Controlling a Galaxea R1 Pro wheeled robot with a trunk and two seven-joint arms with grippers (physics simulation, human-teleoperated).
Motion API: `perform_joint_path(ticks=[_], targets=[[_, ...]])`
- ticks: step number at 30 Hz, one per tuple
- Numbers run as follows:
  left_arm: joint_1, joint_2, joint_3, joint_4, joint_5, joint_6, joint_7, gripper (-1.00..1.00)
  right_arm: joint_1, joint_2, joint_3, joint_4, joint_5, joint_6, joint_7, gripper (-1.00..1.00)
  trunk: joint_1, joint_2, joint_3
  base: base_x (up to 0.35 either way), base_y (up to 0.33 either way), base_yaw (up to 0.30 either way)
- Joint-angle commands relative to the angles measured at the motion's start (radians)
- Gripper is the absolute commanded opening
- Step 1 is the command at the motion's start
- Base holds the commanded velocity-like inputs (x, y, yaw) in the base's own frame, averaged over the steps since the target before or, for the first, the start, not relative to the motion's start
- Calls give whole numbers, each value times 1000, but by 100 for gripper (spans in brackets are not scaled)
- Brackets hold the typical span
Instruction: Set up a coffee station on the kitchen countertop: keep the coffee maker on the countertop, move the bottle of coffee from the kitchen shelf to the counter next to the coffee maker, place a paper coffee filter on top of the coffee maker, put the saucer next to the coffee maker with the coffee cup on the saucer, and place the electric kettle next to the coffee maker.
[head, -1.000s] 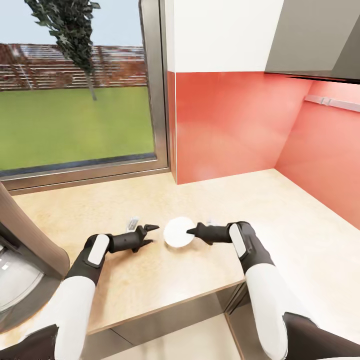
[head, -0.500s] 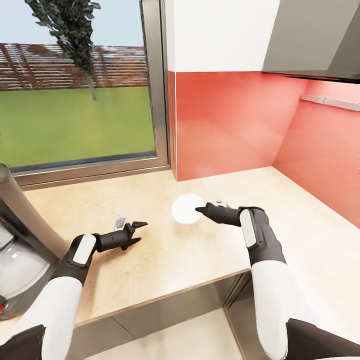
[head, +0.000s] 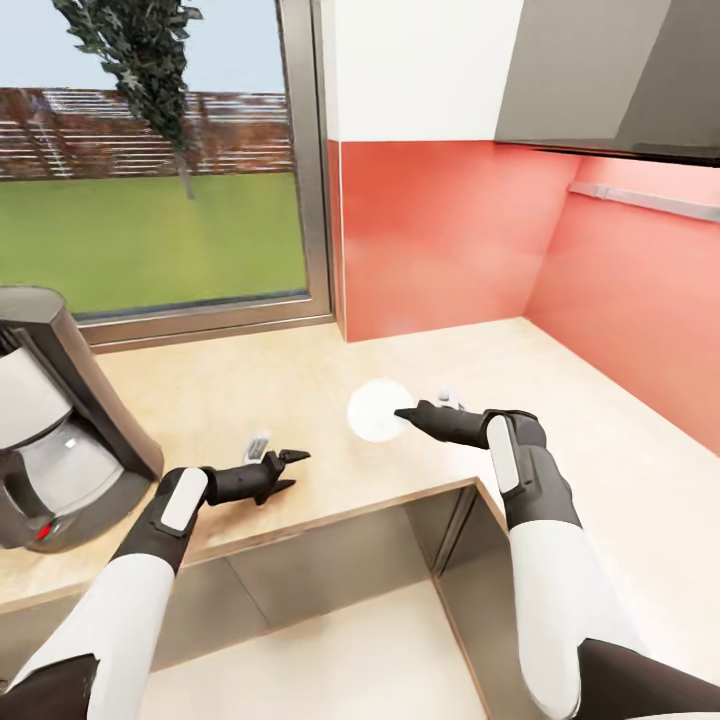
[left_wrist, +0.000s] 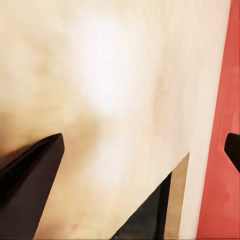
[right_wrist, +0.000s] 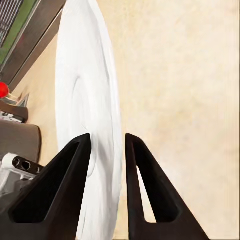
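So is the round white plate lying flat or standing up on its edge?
On edge. The right gripper pinches the saucer; its face looks toward the head camera, and the right wrist view shows its thin rim between the fingers.

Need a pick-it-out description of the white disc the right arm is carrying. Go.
Start at the coffee maker on the left of the beige countertop, then move right past the left tool. The saucer is pinched by its rim in the right tool. It is the one round, plain white thing there, held on edge.
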Motion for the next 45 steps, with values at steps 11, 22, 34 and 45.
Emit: perform_joint_path(ticks=[11, 22, 34, 45], targets=[[1, 1, -50, -14, -16, 5, -74, 100, -1, 1, -4, 1, -4, 8, 0, -100, 0, -2, -2, -337, -108, 0], [5, 14, -156, -91, 114, 15, -76, 100, -1, 1, -4, 2, -4, 8, 0, -100, 0, -2, -2, -337, -108, 0], [506, 170, -311, -84, 81, -72, -72, 100, -1, 1, -4, 1, 0, 8, -1, -100, 0, -2, -2, -172, -46, 0], [644, 222, -308, 396, -374, -801, 95, 100, -1, 7, -2, 4, -1, 8, -1, -100, 0, -2, -5, 0, 0, 148]])
